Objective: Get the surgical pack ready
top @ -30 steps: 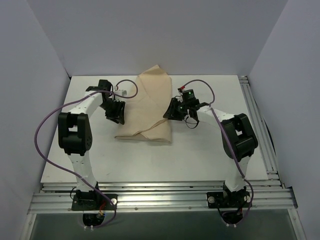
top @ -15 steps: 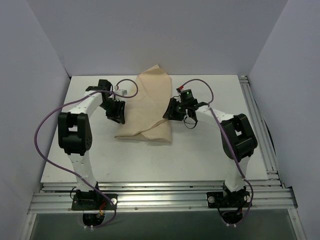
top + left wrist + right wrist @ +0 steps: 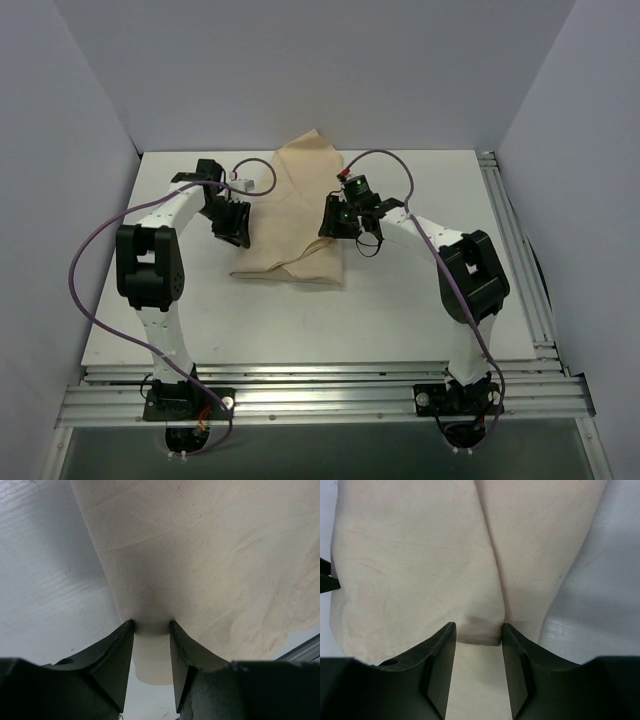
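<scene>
The surgical pack (image 3: 298, 205) is a folded tan cloth bundle lying on the white table, its point toward the back wall; none of its contents show. My left gripper (image 3: 232, 232) sits at the bundle's left edge. In the left wrist view its jaws (image 3: 151, 622) are shut on a thick fold of the cloth (image 3: 200, 555) that fills the gap between the fingertips. My right gripper (image 3: 333, 222) is over the bundle's right edge. Its jaws (image 3: 478, 626) hold a raised fold of cloth (image 3: 420, 555) between the tips.
The white table (image 3: 400, 310) is boxed in by pale walls at the back and on both sides. A metal rail (image 3: 518, 250) runs along the table's right edge, and rails cross the near edge by the arm bases. Purple cables loop off both arms.
My right gripper has moved left, from beside the bundle's right edge to over it. The left gripper has closed a little on the cloth and stayed in place.
</scene>
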Controlling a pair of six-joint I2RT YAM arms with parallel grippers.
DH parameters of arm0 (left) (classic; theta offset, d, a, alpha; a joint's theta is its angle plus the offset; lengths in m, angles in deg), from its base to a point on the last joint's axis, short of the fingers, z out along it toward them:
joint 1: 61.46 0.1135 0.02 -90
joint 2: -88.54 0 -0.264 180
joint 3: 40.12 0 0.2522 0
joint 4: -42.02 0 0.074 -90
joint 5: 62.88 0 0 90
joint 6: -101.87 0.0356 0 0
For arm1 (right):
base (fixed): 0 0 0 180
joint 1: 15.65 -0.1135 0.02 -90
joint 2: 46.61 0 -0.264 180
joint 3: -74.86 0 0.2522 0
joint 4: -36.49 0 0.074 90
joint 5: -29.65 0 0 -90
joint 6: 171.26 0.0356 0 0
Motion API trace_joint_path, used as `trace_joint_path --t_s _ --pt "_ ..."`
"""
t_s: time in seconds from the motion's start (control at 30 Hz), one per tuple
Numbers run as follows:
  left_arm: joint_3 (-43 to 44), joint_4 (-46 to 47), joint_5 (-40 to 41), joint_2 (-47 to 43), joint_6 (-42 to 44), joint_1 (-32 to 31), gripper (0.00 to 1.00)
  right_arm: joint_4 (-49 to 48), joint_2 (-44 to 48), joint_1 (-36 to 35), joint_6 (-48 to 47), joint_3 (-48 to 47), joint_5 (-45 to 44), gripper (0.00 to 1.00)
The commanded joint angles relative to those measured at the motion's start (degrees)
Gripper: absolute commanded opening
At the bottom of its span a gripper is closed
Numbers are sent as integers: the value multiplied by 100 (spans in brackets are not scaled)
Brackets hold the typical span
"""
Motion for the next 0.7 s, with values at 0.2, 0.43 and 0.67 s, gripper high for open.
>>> trace_joint_path --t_s 0.2,0.43,0.67 --pt "169 135 -207 -214 73 4 43 -169 -2 358 231 291 566 38" --pt "160 144 -215 -223 82 4 43 -828 86 403 311 353 1234 10" --pt "266 83 -242 -311 170 22 45 -758 -10 569 119 -190 1367 0"
